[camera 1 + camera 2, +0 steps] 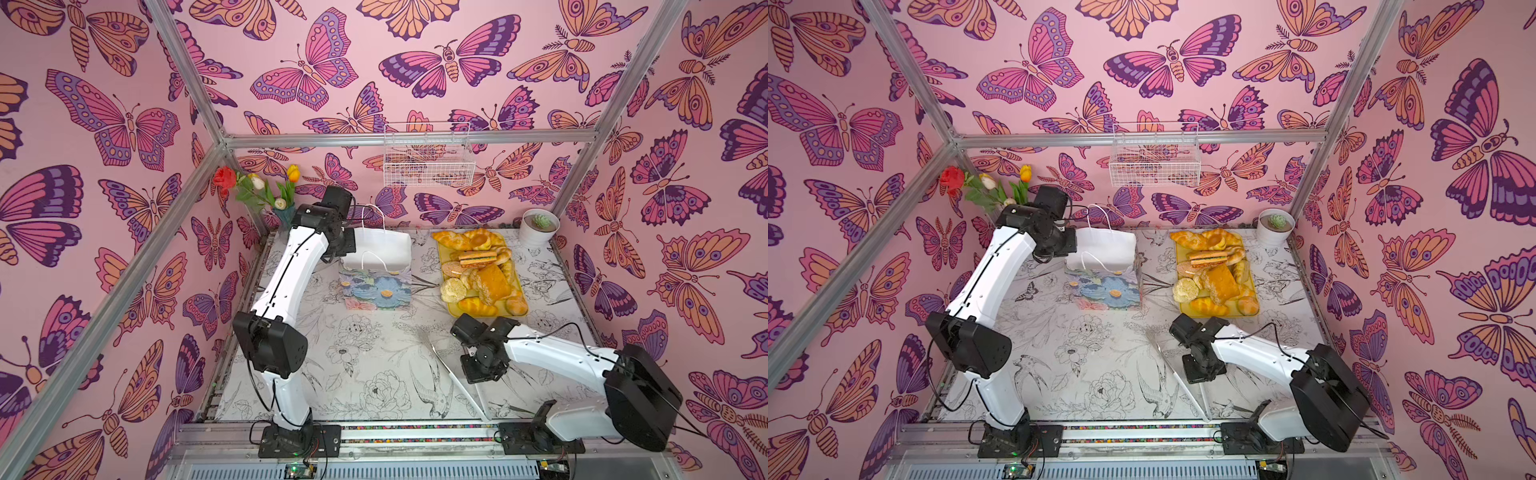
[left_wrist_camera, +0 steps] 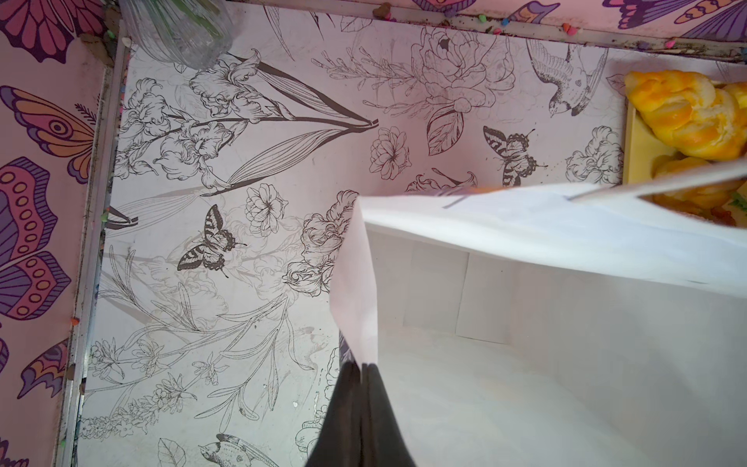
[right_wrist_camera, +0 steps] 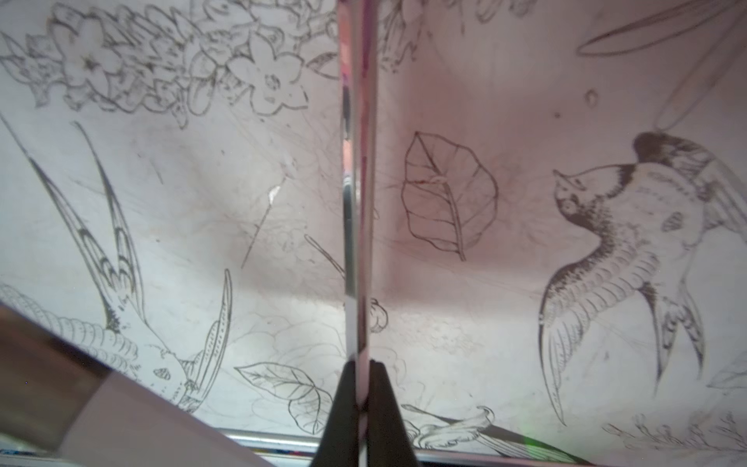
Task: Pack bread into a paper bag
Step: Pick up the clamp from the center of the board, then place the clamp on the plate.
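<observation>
Gripping left rim of paper bag (image 1: 376,286), left gripper (image 2: 362,370) closed, right gripper (image 3: 362,388) clamping shiny tongs (image 3: 357,202), bread (image 1: 492,282) lying far right.

Pink butterfly-print walls (image 1: 415,62) enclose a table (image 1: 374,332) covered in black-and-white floral drawings.

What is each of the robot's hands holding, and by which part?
The left hand pinches the paper bag by its white top rim. The right hand pinches thin shiny tongs, seemingly by one arm.
</observation>
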`<action>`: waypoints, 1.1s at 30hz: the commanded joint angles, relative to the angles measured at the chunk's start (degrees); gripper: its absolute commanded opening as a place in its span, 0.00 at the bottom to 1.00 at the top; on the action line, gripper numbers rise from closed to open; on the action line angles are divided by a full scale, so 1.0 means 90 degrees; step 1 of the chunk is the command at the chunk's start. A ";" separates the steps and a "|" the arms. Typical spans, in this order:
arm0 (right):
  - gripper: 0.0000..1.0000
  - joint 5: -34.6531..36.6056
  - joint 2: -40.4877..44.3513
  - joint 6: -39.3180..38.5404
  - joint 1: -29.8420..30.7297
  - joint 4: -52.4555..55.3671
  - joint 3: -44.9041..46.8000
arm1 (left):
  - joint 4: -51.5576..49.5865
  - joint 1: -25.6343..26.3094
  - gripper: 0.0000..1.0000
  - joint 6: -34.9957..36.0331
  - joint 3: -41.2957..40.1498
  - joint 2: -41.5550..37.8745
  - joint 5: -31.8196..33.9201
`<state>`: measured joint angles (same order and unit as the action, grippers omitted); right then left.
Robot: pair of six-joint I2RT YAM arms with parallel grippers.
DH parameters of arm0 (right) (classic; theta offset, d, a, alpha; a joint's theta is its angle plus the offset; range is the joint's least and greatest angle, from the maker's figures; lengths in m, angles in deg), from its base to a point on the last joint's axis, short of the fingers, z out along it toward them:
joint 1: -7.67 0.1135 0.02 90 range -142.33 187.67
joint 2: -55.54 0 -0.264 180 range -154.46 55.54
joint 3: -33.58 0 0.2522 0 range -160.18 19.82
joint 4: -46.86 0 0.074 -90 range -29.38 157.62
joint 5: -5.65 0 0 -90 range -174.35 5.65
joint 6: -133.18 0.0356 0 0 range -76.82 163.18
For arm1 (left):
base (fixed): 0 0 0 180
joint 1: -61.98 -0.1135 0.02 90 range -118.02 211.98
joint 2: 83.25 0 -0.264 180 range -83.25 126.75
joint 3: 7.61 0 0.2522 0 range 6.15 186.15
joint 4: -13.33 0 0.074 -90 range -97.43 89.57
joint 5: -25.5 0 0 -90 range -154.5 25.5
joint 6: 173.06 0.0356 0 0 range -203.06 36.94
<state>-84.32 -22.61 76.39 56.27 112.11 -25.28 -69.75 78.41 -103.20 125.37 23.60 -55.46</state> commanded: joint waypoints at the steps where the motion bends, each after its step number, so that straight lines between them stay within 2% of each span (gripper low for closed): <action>1: 0.00 0.0562 0.0431 -0.0081 0.0040 0.0654 -0.0351 | -0.0086 0.0021 0.01 0.0041 0.0103 0.0131 0.0038; 4: 0.00 0.1241 0.0817 0.0197 0.0040 0.1010 -0.0526 | -0.0088 0.0021 0.01 0.0065 0.0132 0.0139 0.0058; 9: 0.00 0.2882 0.1024 0.1179 0.0040 0.1435 -0.0861 | -0.0085 0.0021 0.01 0.0046 0.0171 0.0151 0.0011; 16: 0.00 0.4707 0.0373 0.2347 0.0030 0.2000 -0.1527 | -0.0094 0.0026 0.02 0.0040 0.0152 0.0140 0.0077; 20: 0.00 0.5365 -0.0175 0.3008 0.0001 0.2462 -0.1926 | -0.0082 0.0030 0.02 0.0045 0.0113 0.0159 0.0109; 27: 0.00 0.5855 -0.0394 0.4008 -0.0017 0.3224 -0.2102 | -0.0083 0.0030 0.03 0.0117 0.0113 0.0198 0.0129; 33: 0.00 0.5227 -0.0399 0.3810 -0.0283 0.2670 -0.1709 | -0.0087 0.0030 0.03 0.0166 0.0114 0.0213 0.0138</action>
<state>-39.27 -26.41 104.78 54.89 135.69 -42.13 -69.57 78.52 -102.59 126.13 23.82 -55.22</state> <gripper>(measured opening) 0.057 0.054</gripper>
